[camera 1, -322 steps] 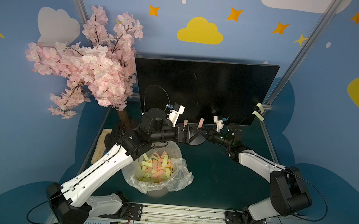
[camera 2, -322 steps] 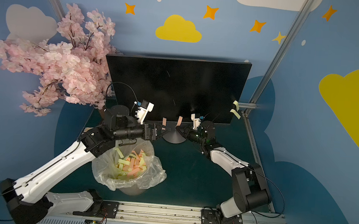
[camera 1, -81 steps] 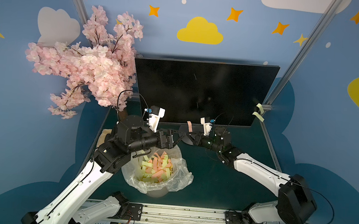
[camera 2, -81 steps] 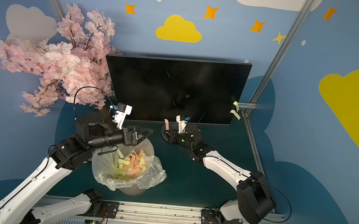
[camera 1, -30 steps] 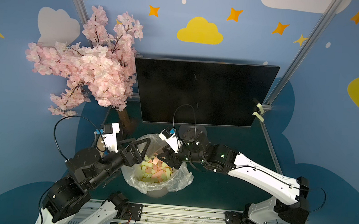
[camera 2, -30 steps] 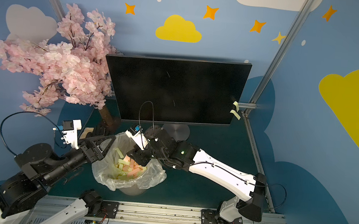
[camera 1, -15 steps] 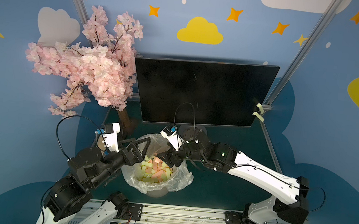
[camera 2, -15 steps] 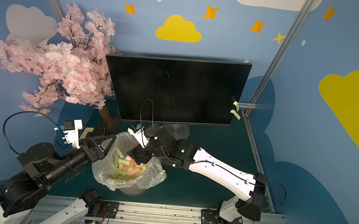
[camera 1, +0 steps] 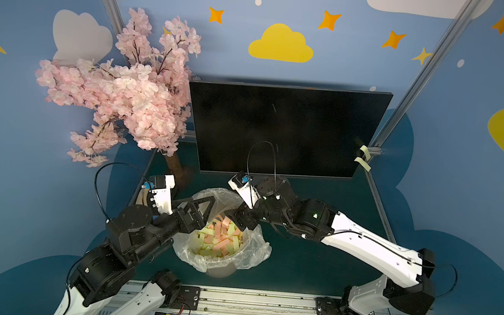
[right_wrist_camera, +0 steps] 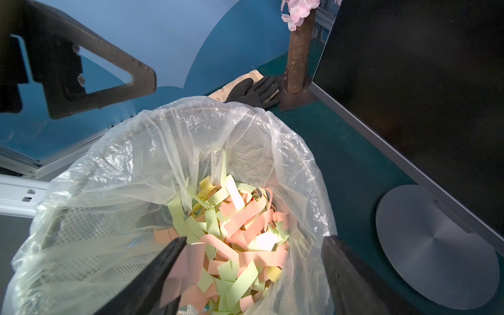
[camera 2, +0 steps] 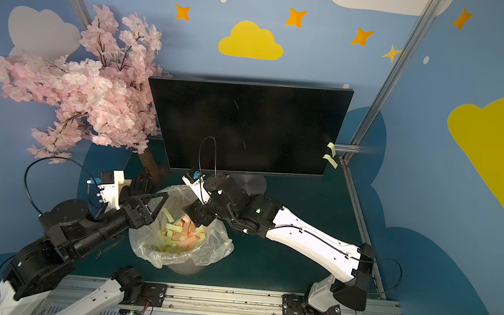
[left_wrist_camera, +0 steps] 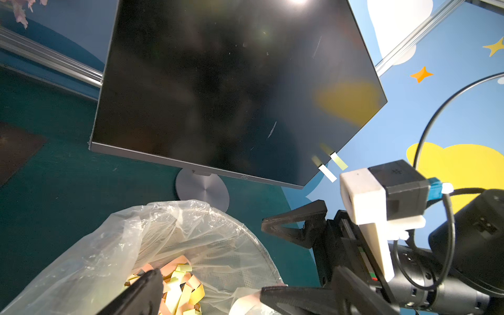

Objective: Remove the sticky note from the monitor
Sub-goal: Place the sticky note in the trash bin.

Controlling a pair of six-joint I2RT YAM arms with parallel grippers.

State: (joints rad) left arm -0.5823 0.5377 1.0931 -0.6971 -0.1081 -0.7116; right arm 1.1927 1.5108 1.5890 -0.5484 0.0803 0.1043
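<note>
- My right gripper hung right over the lined bin, jaws spread wide, clamping nothing.
- A pink note lay against the inner face of one finger. Stuck there or falling free, I could not tell.
- My left gripper sat at the bin's left rim, fully released and empty, its fingers reaching in over the bag's edge.
- The bin stood on the green table, just in front of the monitor's round base, and was heaped with pink and yellow-green strips.
- The monitor stood upright at the back, screen dark, beside the blossom tree.
- Two pale yellow sticky notes clung low on the monitor's right edge, one just above the other, both poking out past the bezel. They showed in both top views, well apart from both my grippers.
- A black glove lay flat at the foot of the tree's trunk.
</note>
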